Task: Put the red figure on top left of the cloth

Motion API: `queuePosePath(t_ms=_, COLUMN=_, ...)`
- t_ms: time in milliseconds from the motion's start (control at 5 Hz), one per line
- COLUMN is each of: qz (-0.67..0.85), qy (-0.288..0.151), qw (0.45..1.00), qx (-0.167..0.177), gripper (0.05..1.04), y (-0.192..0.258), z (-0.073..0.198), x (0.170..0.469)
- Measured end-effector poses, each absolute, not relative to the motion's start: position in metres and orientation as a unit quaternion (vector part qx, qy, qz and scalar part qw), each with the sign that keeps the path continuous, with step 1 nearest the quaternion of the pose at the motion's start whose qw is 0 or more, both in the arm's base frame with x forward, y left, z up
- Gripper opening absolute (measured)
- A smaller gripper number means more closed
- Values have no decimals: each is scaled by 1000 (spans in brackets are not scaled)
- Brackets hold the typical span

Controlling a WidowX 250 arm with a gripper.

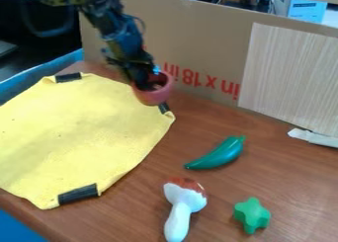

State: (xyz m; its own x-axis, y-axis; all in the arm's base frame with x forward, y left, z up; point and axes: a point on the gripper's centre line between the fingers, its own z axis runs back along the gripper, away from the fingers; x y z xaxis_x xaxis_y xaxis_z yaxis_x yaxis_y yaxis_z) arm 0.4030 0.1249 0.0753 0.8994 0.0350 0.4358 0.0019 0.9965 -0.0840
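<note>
One yellow cloth, one pepper, one mushroom, one star, arm slanting from eleven o'clock, claw gripping one cup

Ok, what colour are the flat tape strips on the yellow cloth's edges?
The tape strips are black; the camera view shows the near one best.

The angular fabric cloth is yellow with black rectangular tape strips. The round, hollow cup is muted red. The curved, glossy pepper is deep green; the lobed, star-like piece, brighter green. The long-stemmed mushroom is white with a reddish-brown patched cap. The flat wooden tabletop is brown-grained, the upright cardboard sheet tan with red lettering.
</note>
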Motion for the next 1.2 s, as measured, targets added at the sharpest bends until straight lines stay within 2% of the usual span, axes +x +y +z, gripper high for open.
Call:
queuePosePath(t_ms=200, qz=42, qy=-231, qw=972, qx=-28, gripper=151, y=164, z=85, x=395)
queuePosePath(t_ms=600, qz=112, qy=-211, qw=971, qx=-1, gripper=151, y=233, z=76, x=388)
queuePosePath(t_ms=1000, qz=161, qy=-188, qw=969, qx=6, gripper=151, y=282, z=56, x=381)
queuePosePath(t_ms=1200, qz=176, qy=-163, qw=971, qx=15, gripper=198, y=294, z=45, x=376)
